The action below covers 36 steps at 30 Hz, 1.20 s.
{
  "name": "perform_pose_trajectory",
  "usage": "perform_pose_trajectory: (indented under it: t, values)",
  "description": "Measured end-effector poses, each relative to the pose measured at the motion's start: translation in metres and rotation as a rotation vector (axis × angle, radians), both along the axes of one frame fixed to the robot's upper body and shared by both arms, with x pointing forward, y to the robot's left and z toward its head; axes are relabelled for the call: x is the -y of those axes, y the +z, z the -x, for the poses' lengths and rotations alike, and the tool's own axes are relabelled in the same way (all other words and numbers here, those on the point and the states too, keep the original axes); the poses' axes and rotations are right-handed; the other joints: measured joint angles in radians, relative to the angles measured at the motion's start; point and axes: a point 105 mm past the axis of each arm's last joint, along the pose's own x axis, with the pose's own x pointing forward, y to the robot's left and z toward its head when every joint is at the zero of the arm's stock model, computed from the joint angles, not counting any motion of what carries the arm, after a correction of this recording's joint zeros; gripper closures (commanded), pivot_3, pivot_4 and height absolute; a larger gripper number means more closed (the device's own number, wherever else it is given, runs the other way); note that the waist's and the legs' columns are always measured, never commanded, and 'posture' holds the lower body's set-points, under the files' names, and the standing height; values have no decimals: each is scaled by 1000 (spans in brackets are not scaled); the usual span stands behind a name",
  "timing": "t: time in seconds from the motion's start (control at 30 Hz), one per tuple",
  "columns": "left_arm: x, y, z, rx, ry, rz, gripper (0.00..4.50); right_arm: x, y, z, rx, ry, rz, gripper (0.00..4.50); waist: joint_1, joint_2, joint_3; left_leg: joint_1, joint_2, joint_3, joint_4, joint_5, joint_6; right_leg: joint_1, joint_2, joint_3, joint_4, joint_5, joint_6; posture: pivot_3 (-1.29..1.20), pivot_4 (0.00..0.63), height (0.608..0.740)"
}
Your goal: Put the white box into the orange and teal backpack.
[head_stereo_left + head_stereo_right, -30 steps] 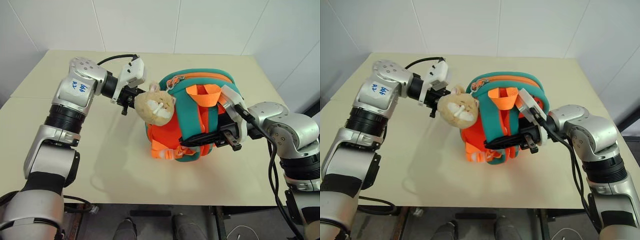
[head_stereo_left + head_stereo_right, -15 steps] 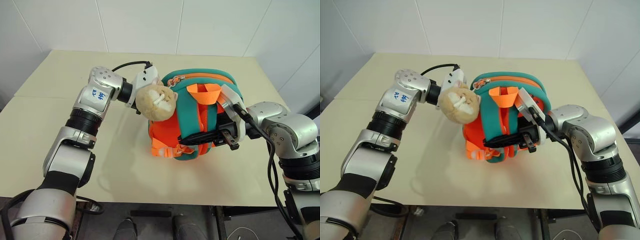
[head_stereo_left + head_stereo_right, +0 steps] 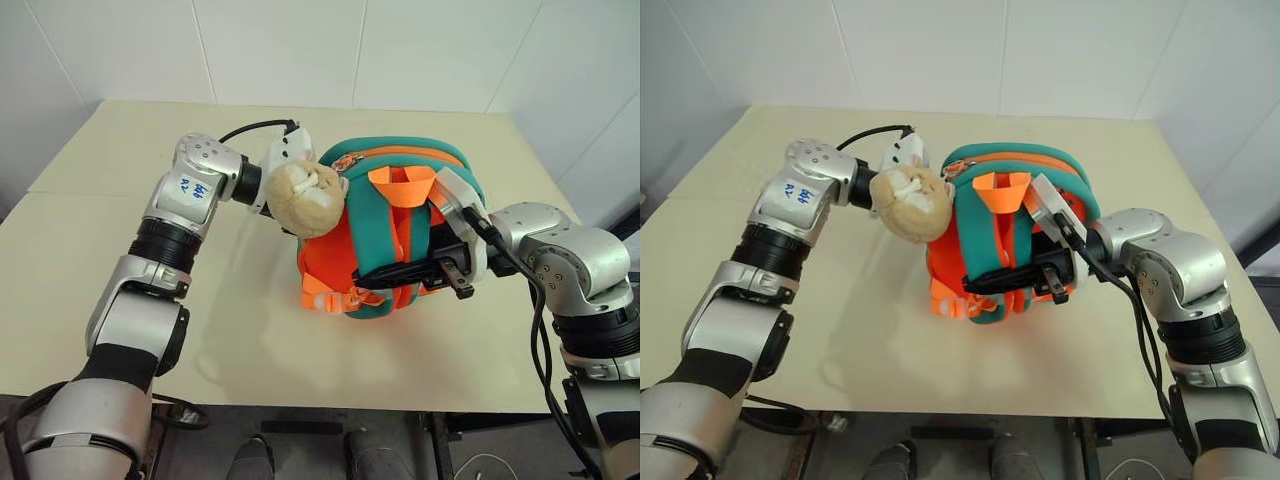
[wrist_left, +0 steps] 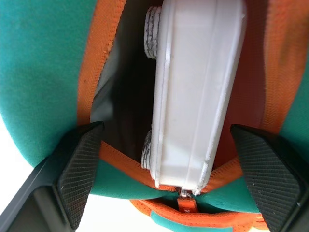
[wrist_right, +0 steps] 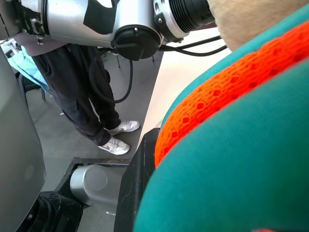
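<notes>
The orange and teal backpack (image 3: pixel 385 215) stands on the table's middle with a beige plush toy (image 3: pixel 305 197) hanging at its upper left. In the left wrist view the white box (image 4: pixel 193 87) lies inside the backpack's open mouth, between its orange-edged sides. My left gripper (image 4: pixel 169 145) is open at that mouth, with its fingers (image 4: pixel 79 169) spread wide on either side of the box's near end and clear of it. In the head views the plush toy hides this gripper. My right gripper (image 3: pixel 385 274) is shut on the backpack's front straps from the right.
The beige table (image 3: pixel 120 250) has free room to the left, front and back of the backpack. White walls close off the far side. A person's dark trouser legs (image 5: pixel 91 96) and pale shoes stand on the floor beside the table.
My left arm has swung in toward the backpack's top, and its gripper has slipped behind the plush toy, which has risen a little. The right gripper has kept its hold.
</notes>
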Motion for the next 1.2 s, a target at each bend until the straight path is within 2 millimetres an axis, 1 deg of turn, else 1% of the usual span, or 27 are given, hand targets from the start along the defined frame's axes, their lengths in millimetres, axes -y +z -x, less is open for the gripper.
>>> perform_pose_trajectory:
  t: [0.07,0.13,0.2,0.27,0.4,0.43,0.5,0.57,0.63,0.8,1.0,1.03,1.13,1.2]
  values:
    - [-9,4,4,38,18,-3,5,0,0,-1,0,-2,0,4500,-4,1,1,0,0,0,-1,0,0,0,0,0,0,0,0,0,150,740]
    - [-21,8,9,41,40,10,5,0,0,-1,0,-3,0,4500,-4,2,1,0,0,0,-1,0,0,-1,0,0,1,0,-1,0,150,740]
    - [-38,14,15,38,87,30,5,-1,0,-1,0,-3,-1,4500,-3,2,1,0,0,0,-1,0,0,-1,0,0,0,0,-1,0,150,740]
    - [-50,17,18,30,128,44,5,-1,0,-1,1,-5,-1,4500,-1,2,1,0,0,0,-1,0,0,-1,0,0,0,0,-1,0,150,740]
    - [-69,14,19,-18,253,64,5,-1,0,-2,2,-9,-3,4500,1,2,1,0,0,0,1,0,0,0,0,0,1,0,0,0,150,740]
    - [-72,13,19,-32,276,62,5,-1,0,-2,2,-10,-3,4500,0,2,1,0,0,0,1,0,0,0,0,0,1,0,0,0,150,740]
    - [-71,12,20,-52,292,80,5,-1,0,-2,2,-10,-4,4500,2,2,1,0,0,0,1,0,0,0,0,-1,1,0,0,0,150,740]
    - [-65,15,23,-52,276,109,383,-2,0,-2,1,-10,-5,4500,2,2,1,0,0,0,1,0,0,0,0,-1,0,0,0,0,150,740]
    - [-55,18,26,-64,252,149,891,-2,1,-3,4,-9,-8,4500,1,2,2,0,0,-1,1,0,0,0,0,-1,0,0,0,0,150,740]
    - [-44,18,26,-122,240,225,2491,-4,2,-5,14,-19,-8,4500,-3,2,2,0,0,-1,0,0,0,0,0,-1,1,0,0,0,150,740]
    - [-39,12,21,-172,260,263,4399,-4,2,-6,16,-35,-9,4500,0,3,2,0,0,-1,0,0,0,0,0,-1,0,0,0,0,150,740]
    - [-38,9,19,-186,262,267,4485,-5,3,-7,18,-39,-9,4500,0,2,2,0,0,-1,1,0,0,0,0,-1,0,0,0,0,150,740]
    - [-33,2,14,-215,262,288,4485,-5,3,-6,21,-43,-9,4500,0,3,2,0,0,0,1,0,0,0,0,-1,0,0,0,0,150,740]
    - [-27,-4,10,-238,252,296,4485,-5,2,-6,19,-47,-11,4500,1,3,2,0,0,-1,0,0,0,0,0,-1,0,0,0,0,150,740]
